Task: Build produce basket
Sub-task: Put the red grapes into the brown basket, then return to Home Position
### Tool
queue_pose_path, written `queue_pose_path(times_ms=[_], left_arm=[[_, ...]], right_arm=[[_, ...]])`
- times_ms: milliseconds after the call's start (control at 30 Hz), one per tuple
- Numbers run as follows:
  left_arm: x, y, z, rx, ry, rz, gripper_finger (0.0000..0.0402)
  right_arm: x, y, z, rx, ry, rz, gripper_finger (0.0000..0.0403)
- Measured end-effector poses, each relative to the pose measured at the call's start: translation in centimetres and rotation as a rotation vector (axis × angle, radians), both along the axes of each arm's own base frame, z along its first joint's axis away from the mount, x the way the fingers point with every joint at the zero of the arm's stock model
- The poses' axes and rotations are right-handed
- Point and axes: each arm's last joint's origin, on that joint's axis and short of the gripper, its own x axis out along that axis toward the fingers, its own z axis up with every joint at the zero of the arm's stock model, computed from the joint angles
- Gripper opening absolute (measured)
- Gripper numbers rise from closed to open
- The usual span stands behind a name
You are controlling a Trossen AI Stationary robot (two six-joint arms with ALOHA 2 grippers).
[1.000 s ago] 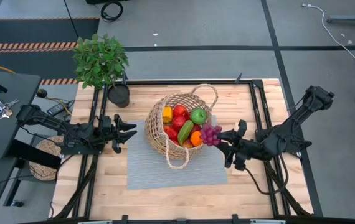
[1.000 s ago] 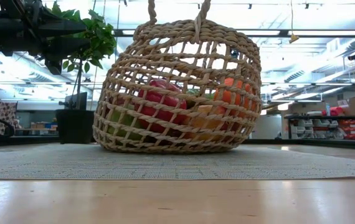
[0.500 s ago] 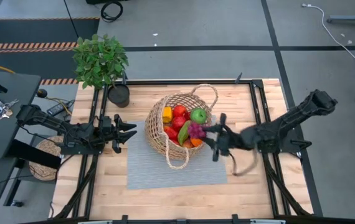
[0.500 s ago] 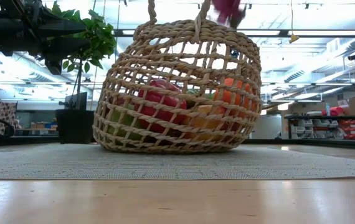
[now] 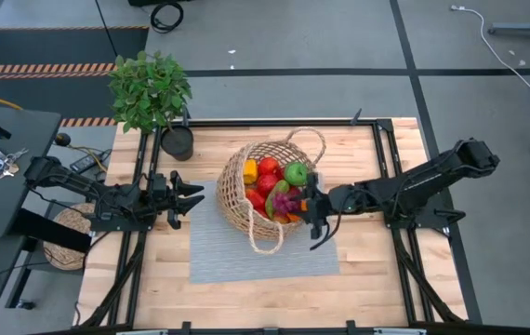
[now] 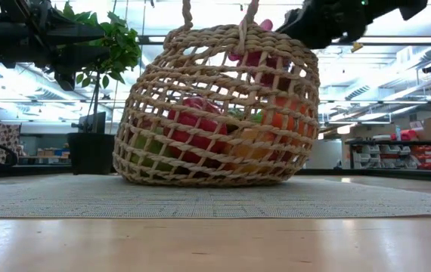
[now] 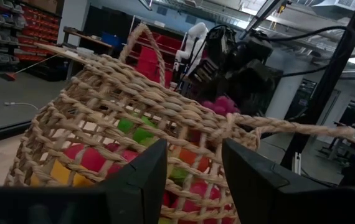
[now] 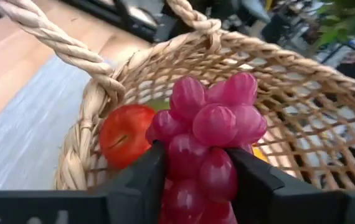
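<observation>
Basket [image 5: 237, 191], one; one grape bunch [image 5: 288, 199] clenched in right claw [image 5: 304, 203]; left claw [image 5: 189, 196] released.

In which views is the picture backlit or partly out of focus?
Low view: bright ceiling windows backlight the tan woven wicker basket, leaving the right gripper a dark silhouette. Right wrist view: the purple grape bunch is sharp, the room behind blurred. Left wrist view: the left gripper's near fingers are soft. High view: even light.
</observation>
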Motion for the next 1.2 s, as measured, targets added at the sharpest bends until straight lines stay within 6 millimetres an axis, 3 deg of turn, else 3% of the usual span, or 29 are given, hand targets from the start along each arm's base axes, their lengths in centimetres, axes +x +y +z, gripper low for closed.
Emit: queue_pose_path(times_ms=[200, 500, 900, 1033, 1200], left_arm=[[0.0, 0.0, 0.0, -0.001, -0.001, 0.0, 0.016], [0.0, 0.0, 0.0, 0.0, 0.0, 0.0, 0.016], [0.0, 0.0, 0.0, 0.0, 0.0, 0.0, 0.016], [0.0, 0.0, 0.0, 0.0, 0.0, 0.0, 0.016], [0.0, 0.0, 0.0, -0.001, -0.001, 0.0, 0.016]], right_arm=[[-0.6, 0.2, 0.3, -0.02, 0.011, -0.026, 0.0227], [-2.7, 1.3, 4.4, -0.001, -0.15, -0.025, 0.0312], [-8.7, 3.4, 8.2, 0.106, -0.288, 0.069, 0.031], [-10.4, 3.2, 7.5, 0.134, -0.315, 0.107, 0.031], [-11.9, 2.6, 5.4, 0.179, -0.317, 0.172, 0.031]])
